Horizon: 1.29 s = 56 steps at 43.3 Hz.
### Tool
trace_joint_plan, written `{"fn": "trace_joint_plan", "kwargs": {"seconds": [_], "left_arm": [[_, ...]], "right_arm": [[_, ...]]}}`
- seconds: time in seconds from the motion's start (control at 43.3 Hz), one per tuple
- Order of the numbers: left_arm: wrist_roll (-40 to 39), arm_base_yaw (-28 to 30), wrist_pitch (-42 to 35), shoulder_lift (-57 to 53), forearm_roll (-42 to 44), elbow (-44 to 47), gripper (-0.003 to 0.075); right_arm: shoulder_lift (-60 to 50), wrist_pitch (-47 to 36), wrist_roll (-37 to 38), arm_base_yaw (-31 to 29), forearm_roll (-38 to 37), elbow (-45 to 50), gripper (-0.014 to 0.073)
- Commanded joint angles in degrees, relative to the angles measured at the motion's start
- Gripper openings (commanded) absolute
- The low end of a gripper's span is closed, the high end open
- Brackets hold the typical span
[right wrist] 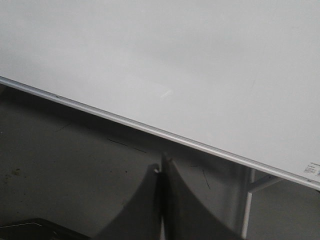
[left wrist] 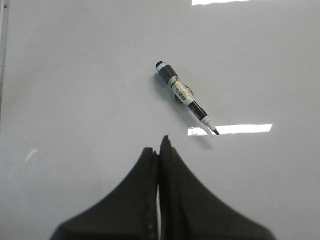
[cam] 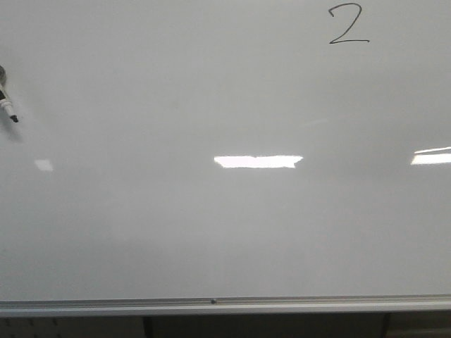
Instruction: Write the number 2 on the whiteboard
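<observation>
The whiteboard [cam: 211,232] fills the front view, with a silver rail [cam: 211,305] along its bottom edge. A thin dark number 2 [cam: 347,24] is written at its top right. A black and white marker [left wrist: 186,96] sticks to the board, tip uncapped; in the front view it shows at the far left edge [cam: 7,105]. My left gripper [left wrist: 160,146] is shut and empty, a short way off the marker, apart from it. My right gripper [right wrist: 162,164] is shut and empty, over the dark floor beyond the board's rail [right wrist: 150,130]. Neither gripper shows in the front view.
Bright rectangular light reflections lie on the board at the middle [cam: 258,161] and the right edge [cam: 431,156]. A white stand leg [right wrist: 246,205] shows under the board in the right wrist view. A dark object [right wrist: 25,231] sits at the frame's corner.
</observation>
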Motion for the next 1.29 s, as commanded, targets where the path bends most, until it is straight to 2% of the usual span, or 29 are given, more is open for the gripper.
{"fn": "trace_joint_plan", "kwargs": {"seconds": [0.0,0.808,0.878,0.97,1.109,1.27], "left_arm": [[0.03,0.20,-5.06,-1.09,-0.57,1.26,-0.0019],[0.03,0.20,-5.06,-1.09,-0.57,1.26,-0.0019],[0.03,0.20,-5.06,-1.09,-0.57,1.26,-0.0019],[0.03,0.20,-5.06,-1.09,-0.57,1.26,-0.0020],[0.03,0.20,-4.95,-1.09,-0.57,1.26,-0.0020],[0.03,0.20,-4.95,-1.09,-0.57,1.26,-0.0020]], "right_arm": [[0.52,-3.50,-0.02,-0.42,-0.78,-1.36,-0.0071],[-0.12,-3.60,-0.02,-0.42,-0.78,-1.21,-0.0071],[-1.42,-4.53,-0.02,-1.95,-0.84,-0.57,-0.0071],[-5.05,-10.40,-0.02,-5.95,-0.19,2.97,-0.0071],[-11.72,-25.88,-0.02,-12.23,0.61,12.67,-0.0071],[-18.11,-42.00,-0.02,-16.63,0.92,24.98,-0.0071]]}}
